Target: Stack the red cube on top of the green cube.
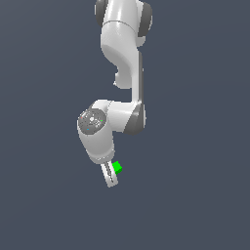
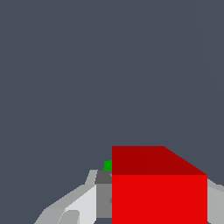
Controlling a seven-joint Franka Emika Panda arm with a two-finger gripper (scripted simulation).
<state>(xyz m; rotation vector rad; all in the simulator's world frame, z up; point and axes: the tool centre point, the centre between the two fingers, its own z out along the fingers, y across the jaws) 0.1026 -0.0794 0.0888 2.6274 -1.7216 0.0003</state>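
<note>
Reaching down over the floor (image 1: 195, 205), my arm (image 1: 122, 53) hangs its gripper (image 1: 111, 177) low, just beside the green cube (image 1: 117, 167) in the exterior view. My fingers (image 2: 83, 203) are clamped on the red cube (image 2: 159, 197), which fills the wrist view close up, with a sliver of green showing just past its edge. I judge I'm in the carry step, nearly at the target. Next I'd need to centre red squarely above green, lower gently, then let go. Everything around is plain dark grey, featureless, with nothing else showing.
</note>
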